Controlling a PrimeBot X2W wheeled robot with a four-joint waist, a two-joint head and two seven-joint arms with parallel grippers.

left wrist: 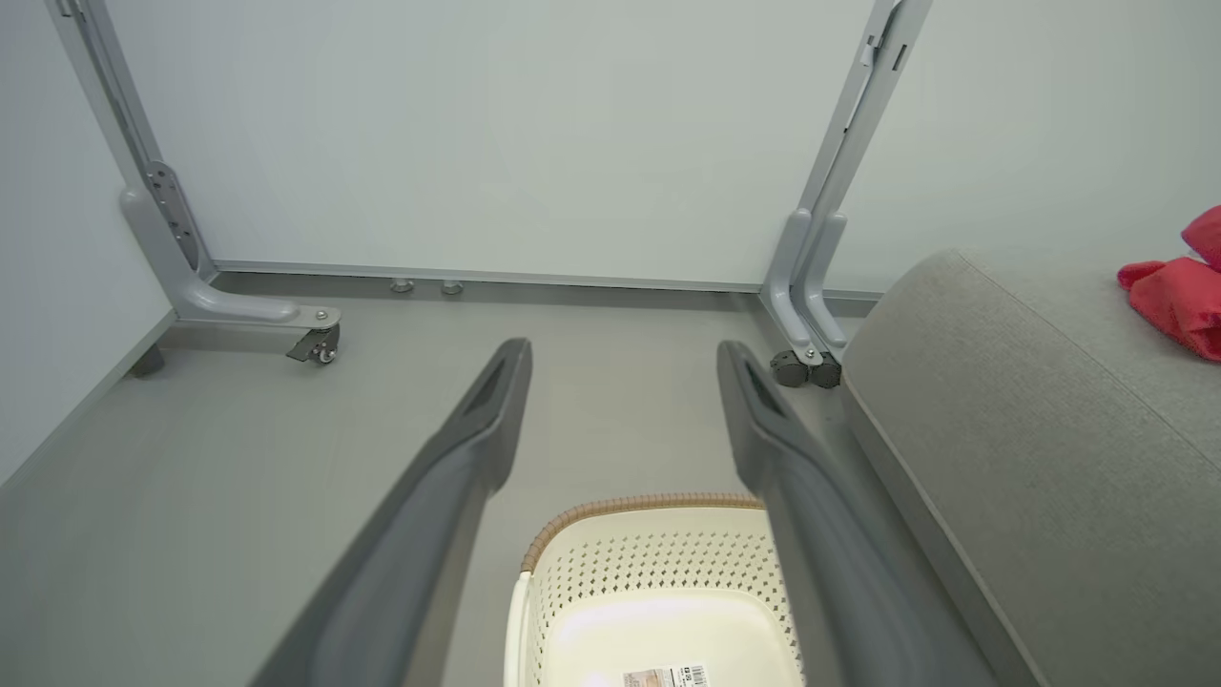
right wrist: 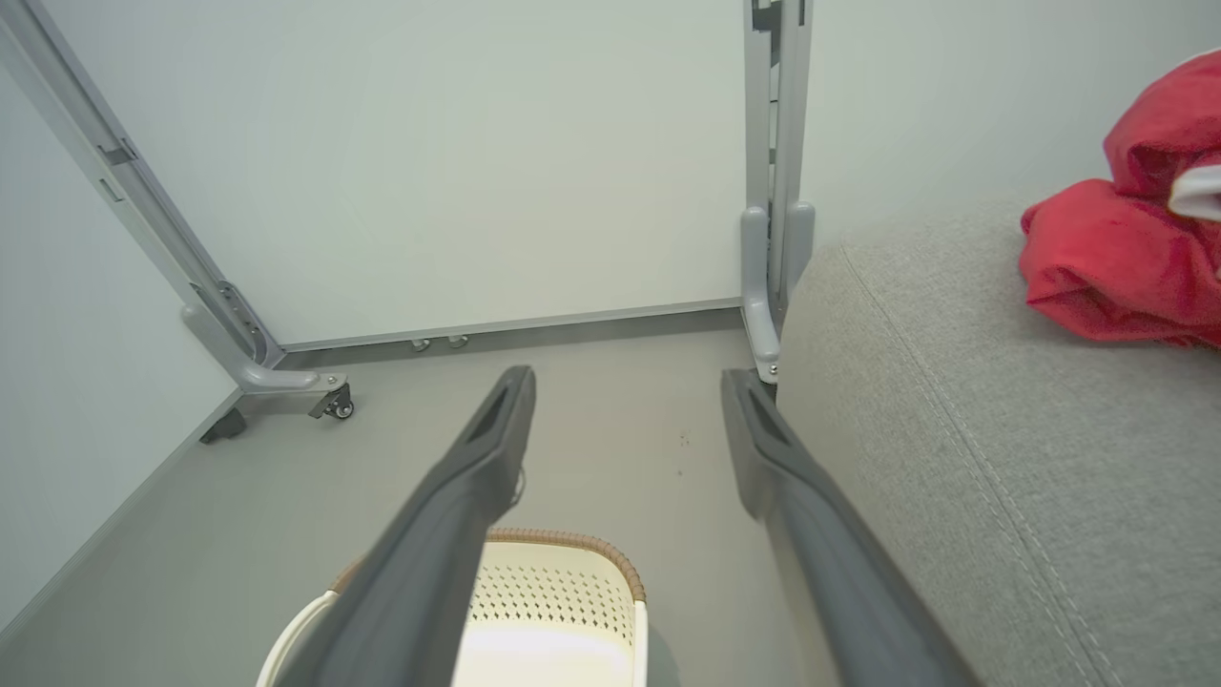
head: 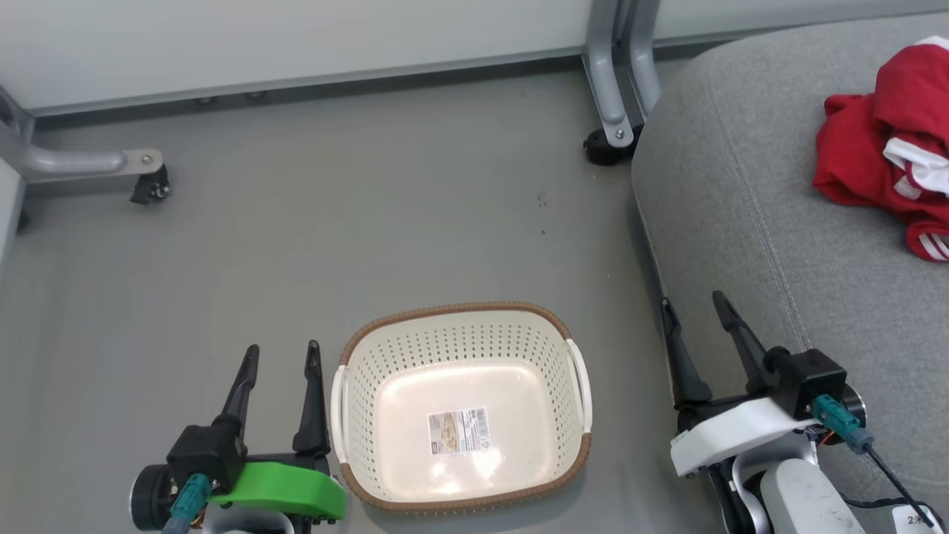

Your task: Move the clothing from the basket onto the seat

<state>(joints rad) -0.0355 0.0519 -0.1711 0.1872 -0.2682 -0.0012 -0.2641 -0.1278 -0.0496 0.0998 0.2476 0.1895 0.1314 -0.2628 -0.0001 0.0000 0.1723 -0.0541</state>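
On either side of the basket [head: 460, 305], left tool [head: 283, 347] and right tool [head: 692, 299] hover spread, empty.

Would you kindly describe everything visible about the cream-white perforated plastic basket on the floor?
The cream-white perforated plastic basket is rounded-rectangular, with a brown woven-look rim, white side handles and a label inside. It stands upright and empty on the grey floor, apart from the light grey fabric seat. The open left gripper hangs beside its left handle.

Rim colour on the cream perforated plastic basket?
Brown woven-look rim around the cream perforated plastic basket; head view shows it best.
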